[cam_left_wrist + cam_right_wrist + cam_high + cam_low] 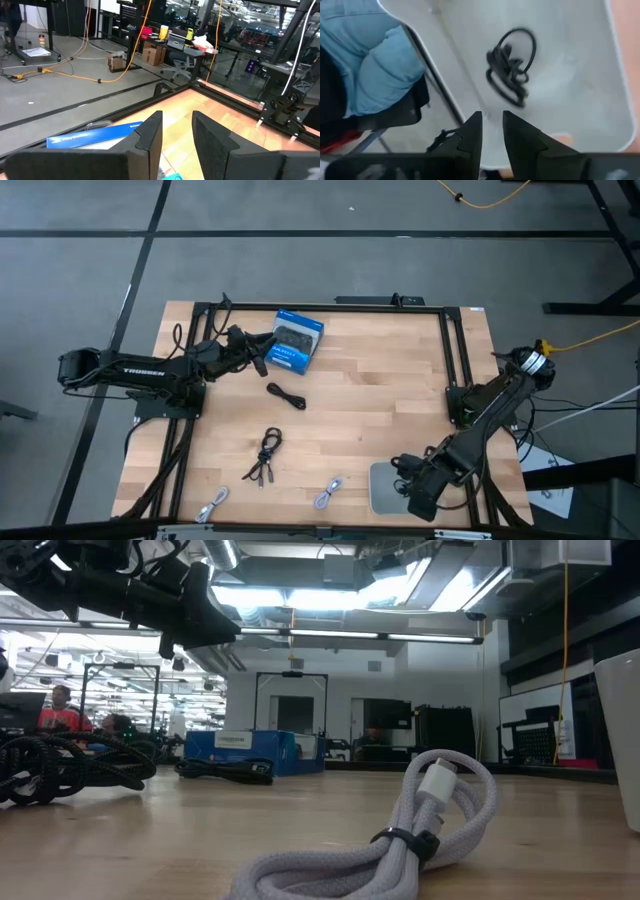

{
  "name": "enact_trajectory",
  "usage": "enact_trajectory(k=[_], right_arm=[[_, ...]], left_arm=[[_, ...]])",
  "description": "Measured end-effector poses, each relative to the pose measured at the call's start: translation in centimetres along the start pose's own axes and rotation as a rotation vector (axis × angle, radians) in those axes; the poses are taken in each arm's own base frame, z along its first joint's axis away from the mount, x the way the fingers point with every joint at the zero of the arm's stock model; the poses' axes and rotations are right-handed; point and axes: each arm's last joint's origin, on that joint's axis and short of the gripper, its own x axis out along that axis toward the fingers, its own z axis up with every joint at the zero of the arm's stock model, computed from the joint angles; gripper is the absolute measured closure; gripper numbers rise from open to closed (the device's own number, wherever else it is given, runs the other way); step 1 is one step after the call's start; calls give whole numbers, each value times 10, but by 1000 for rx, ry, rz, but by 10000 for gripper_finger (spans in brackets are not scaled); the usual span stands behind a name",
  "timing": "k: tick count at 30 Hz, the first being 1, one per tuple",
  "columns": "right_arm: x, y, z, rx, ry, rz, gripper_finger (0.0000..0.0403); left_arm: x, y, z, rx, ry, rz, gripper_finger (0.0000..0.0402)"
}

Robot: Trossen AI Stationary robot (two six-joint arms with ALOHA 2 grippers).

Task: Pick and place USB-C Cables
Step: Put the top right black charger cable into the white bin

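from above, the right tool (418,502) hangs over a pale bin (381,486) at the tabletop's (380,380) near right corner, while the left tool (262,350) reaches toward a blue box (296,340) at the far side. loose cables lie between them: a black one (286,395) just beside the left tool, with its long axis running diagonally away from that arm, a black tangle (265,454) at centre, and two grey ones (212,505) (328,494) at the near edge. the left arm looks the nearer to the lone black cable; the right arm looks nearer to the second grey one.

at table height, a grey cable (400,830) fills the foreground, the blue box (240,752) and a black cable (225,770) sit far back, and an arm passes overhead (its tool is in view here).

from the left wrist, the left tool's fingers (150,132) stand a narrow gap apart with nothing between them, the blue box (90,136) lying just ahead and below.

from the right wrist, the right tool's fingers (472,131) are slightly parted and empty, poised above the bin (580,85), where one coiled black cable (511,65) already rests; the next pick likely turns on which loose cable lies closest to each arm.
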Motion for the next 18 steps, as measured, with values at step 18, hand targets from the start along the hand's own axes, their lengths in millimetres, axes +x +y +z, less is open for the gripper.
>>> enact_trajectory(k=[18], right_arm=[[-3, -5, 21, -133, -170, -50, 322]], left_arm=[[0, 0, 0, 0, 0, 0, 303]])
